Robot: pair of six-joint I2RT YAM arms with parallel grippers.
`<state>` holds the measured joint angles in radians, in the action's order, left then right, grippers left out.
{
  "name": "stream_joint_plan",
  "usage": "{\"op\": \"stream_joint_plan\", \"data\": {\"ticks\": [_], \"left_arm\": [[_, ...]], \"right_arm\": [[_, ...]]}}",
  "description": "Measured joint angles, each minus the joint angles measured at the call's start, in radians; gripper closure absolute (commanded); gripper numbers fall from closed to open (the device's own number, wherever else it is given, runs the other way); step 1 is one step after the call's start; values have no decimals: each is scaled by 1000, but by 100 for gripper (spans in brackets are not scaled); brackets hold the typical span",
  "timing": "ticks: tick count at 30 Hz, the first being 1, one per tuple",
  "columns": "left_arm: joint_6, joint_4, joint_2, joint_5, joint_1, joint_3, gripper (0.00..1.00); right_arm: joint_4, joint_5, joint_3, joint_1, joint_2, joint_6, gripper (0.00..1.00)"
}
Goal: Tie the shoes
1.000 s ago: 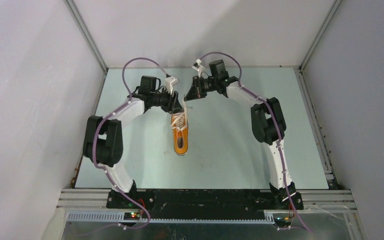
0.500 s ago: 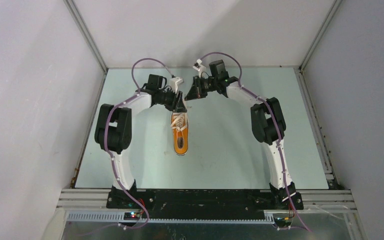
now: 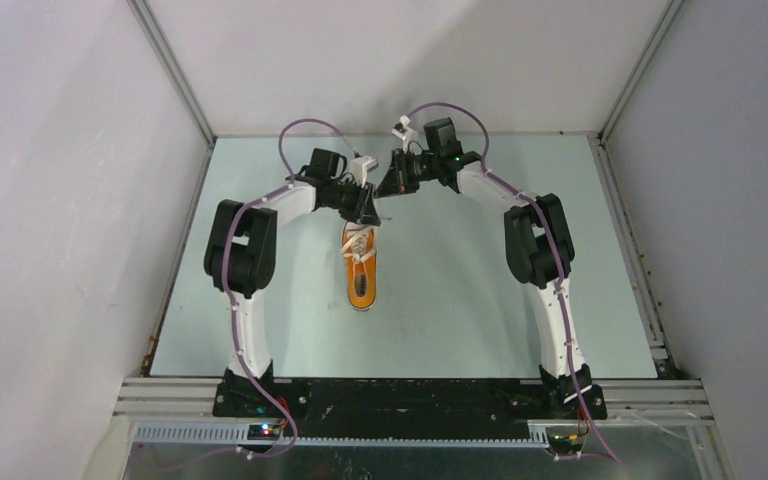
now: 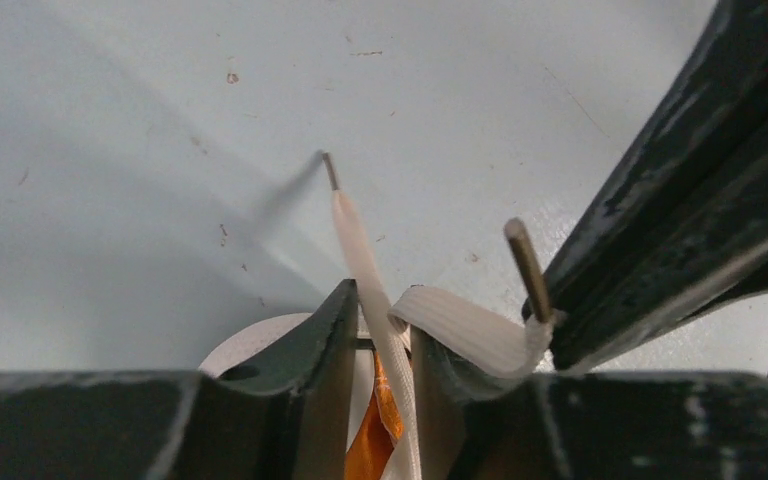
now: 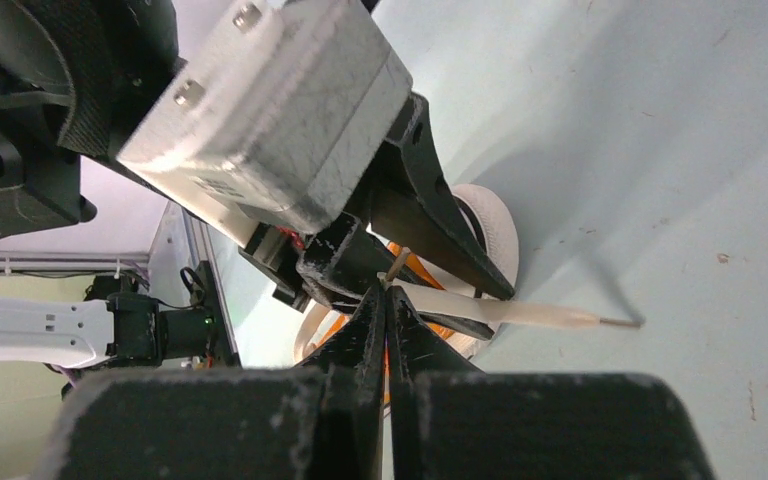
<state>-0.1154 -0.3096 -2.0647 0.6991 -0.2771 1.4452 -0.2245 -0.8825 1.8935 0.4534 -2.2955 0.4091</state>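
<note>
Small orange canvas sneaker: white rubber toe cap, white sole edge. Flat white woven laces: fine ribbed weave, brownish tips. Matte pale blue-green table top: a few rusty specks. Jointed arm links: white and black. Thin cables: purple. Scuffed black plastic fingers.

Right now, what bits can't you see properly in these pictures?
Shoe, left wrist view: nearly all hidden behind the left gripper's fingers.
Shoe, right wrist view: mostly behind the left gripper's body.
Laces, top view: too small, and the left gripper and right gripper cover their ends, so any knot can't be seen.
Left gripper's hold, left wrist view: one lace runs between its fingers; pinched or loose, unclear.
</note>
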Motion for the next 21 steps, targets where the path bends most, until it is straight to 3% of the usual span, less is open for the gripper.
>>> {"op": "stream_joint_plan", "data": {"ticks": [5, 9, 15, 20, 21], "left_arm": [[3, -16, -16, -3, -7, 3, 83], [1, -34, -16, -12, -7, 5, 98], [3, -55, -15, 3, -3, 10, 100], [4, -72, 20, 58, 12, -2, 100], [5, -72, 36, 71, 16, -8, 100]], "right_arm": [[0, 1, -2, -10, 0, 2, 100], [0, 1, -5, -10, 0, 3, 100], [0, -1, -5, -10, 0, 3, 100], [-5, -21, -5, -11, 0, -12, 66], [-8, -31, -5, -13, 0, -21, 63]]}}
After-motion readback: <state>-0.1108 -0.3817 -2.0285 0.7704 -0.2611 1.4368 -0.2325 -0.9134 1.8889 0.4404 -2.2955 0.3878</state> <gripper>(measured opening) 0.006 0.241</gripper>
